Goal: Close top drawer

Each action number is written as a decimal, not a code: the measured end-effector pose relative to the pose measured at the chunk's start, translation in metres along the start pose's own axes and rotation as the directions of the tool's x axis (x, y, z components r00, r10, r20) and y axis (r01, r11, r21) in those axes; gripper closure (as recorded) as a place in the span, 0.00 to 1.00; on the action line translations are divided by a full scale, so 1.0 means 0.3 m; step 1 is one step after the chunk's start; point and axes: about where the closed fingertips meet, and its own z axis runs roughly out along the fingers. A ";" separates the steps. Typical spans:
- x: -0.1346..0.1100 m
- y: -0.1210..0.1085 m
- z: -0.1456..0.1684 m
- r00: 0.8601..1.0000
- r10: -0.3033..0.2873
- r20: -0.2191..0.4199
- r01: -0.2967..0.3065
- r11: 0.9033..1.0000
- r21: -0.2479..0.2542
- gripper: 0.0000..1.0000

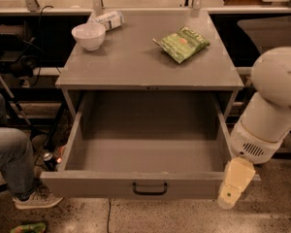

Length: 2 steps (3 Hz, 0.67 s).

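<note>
The top drawer (pixel 87 184) of the grey cabinet stands pulled far out and is empty inside. Its flat front faces me, with a small black handle (pixel 149 189) at its centre. My arm's white body (pixel 274 106) comes in from the right. My gripper (pixel 235 184), cream-coloured, hangs down at the right end of the drawer front, level with it and touching or almost touching it. The lower drawers are out of view.
On the cabinet top (pixel 136 67) are a white bowl (pixel 88 35), a green snack bag (pixel 182 43) and a white bottle (pixel 108 19) lying on its side. A seated person's leg (pixel 9 159) and shoe (pixel 36 200) are at the left, with a can (pixel 48 159) on the floor.
</note>
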 end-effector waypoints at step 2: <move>0.051 0.014 0.058 0.999 0.050 -0.014 -0.050 0.998 -0.026 0.00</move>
